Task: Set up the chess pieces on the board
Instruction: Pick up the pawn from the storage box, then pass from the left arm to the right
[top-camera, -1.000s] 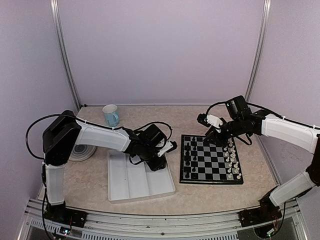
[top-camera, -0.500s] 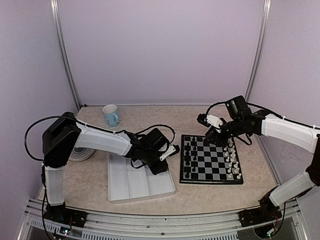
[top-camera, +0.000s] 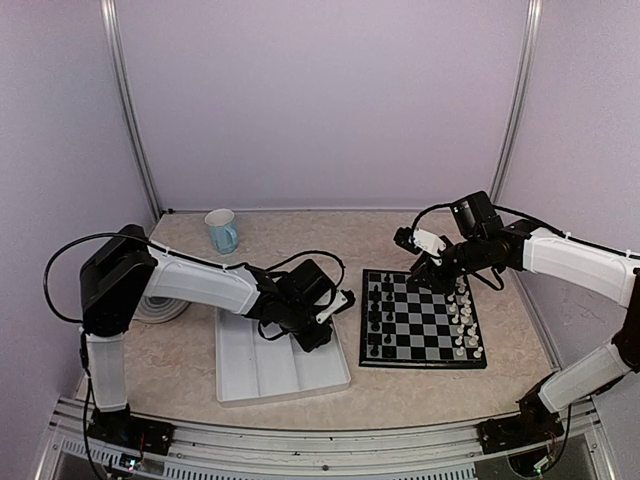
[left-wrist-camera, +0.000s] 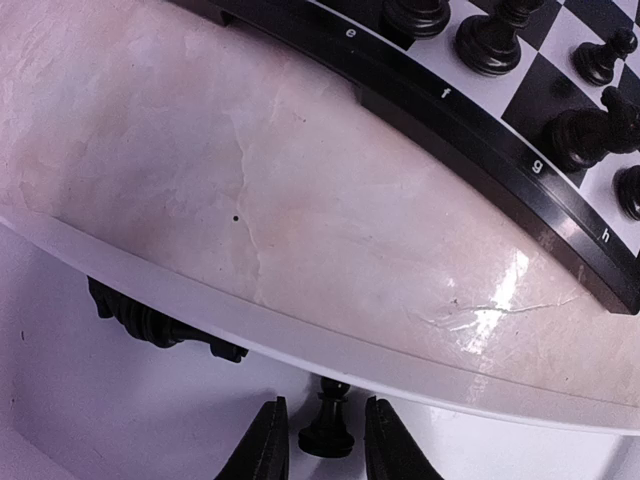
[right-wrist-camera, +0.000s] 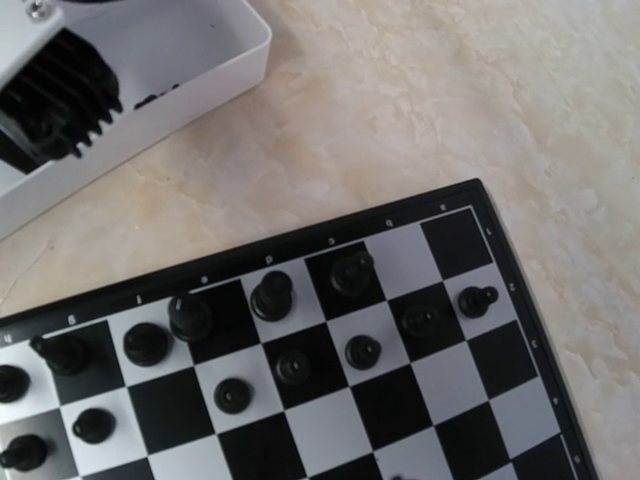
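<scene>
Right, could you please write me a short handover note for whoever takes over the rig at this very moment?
Left claw: open, straddling a black pawn lying on its side in the white tray, not yet gripped.
Right claw: hovering over the far edge of the board; whether it is open or shut cannot be told.
Done: most black pieces stand in two rows on the board's tray side; white pieces line the opposite side.
Left: place that pawn, then the black piece lying beside it in the tray.
</scene>
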